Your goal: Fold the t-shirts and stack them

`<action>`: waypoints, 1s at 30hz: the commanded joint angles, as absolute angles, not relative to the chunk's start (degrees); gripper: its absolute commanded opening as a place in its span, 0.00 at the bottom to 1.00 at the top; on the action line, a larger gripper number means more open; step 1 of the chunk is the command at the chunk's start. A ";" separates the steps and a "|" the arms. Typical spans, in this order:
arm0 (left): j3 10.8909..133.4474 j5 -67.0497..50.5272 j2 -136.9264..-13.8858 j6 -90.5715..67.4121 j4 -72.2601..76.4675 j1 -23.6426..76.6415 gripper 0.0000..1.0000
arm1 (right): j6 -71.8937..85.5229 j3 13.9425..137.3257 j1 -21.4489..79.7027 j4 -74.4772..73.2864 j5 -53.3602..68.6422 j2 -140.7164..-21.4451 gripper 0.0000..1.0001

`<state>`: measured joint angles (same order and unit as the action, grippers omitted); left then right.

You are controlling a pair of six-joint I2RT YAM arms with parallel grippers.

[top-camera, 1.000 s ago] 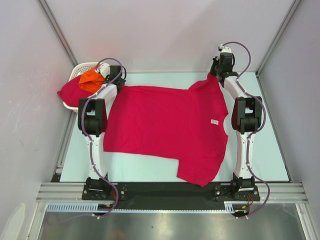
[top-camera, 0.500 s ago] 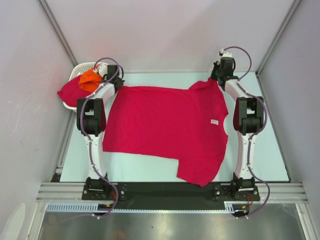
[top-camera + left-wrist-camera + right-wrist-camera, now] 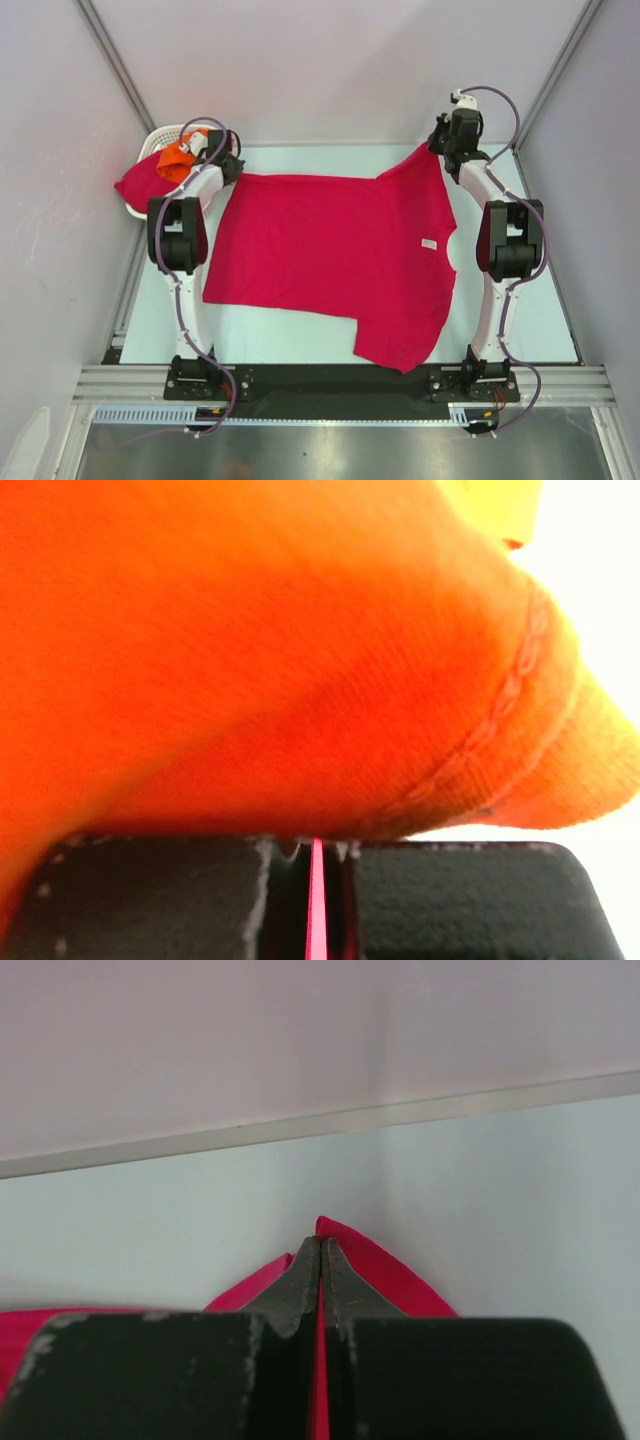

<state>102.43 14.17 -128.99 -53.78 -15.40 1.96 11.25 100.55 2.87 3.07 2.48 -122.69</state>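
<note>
A large crimson-pink t-shirt (image 3: 330, 255) lies spread flat across the table. My left gripper (image 3: 229, 166) is shut on its far left corner, right beside the basket. In the left wrist view only a thin pink strip of that shirt (image 3: 316, 900) shows between the shut jaws of the left gripper (image 3: 316, 846), and the orange t-shirt (image 3: 250, 650) fills the frame above them. My right gripper (image 3: 441, 149) is shut on the far right corner; the right wrist view has crimson cloth (image 3: 385, 1275) pinched in the right gripper (image 3: 321, 1243).
A white slotted basket (image 3: 160, 135) stands at the far left corner, holding the orange t-shirt (image 3: 178, 158) and another crimson-pink t-shirt (image 3: 135, 187) draped over its rim. Enclosure walls rise close behind and to both sides. Both arm bases sit at the near edge.
The left gripper has barely moved, and the right one has moved to the right and farther back, pulling the shirt's far edge wider and straighter.
</note>
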 commanded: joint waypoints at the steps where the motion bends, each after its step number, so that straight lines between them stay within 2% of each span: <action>1: 102.39 12.57 -123.84 -55.11 -15.47 0.53 0.00 | 12.04 98.97 2.37 5.89 2.55 -118.22 0.00; 13: 101.87 10.38 -122.96 -62.22 -18.37 -1.39 0.00 | 11.78 97.12 2.02 5.27 2.46 -115.05 0.00; 30: 103.10 10.02 -123.49 -62.14 -19.07 -2.90 0.00 | 10.72 94.66 0.70 5.89 2.64 -113.03 0.00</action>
<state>101.86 9.65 -126.19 -61.49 -19.05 -1.48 11.79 94.50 1.08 3.51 2.48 -116.66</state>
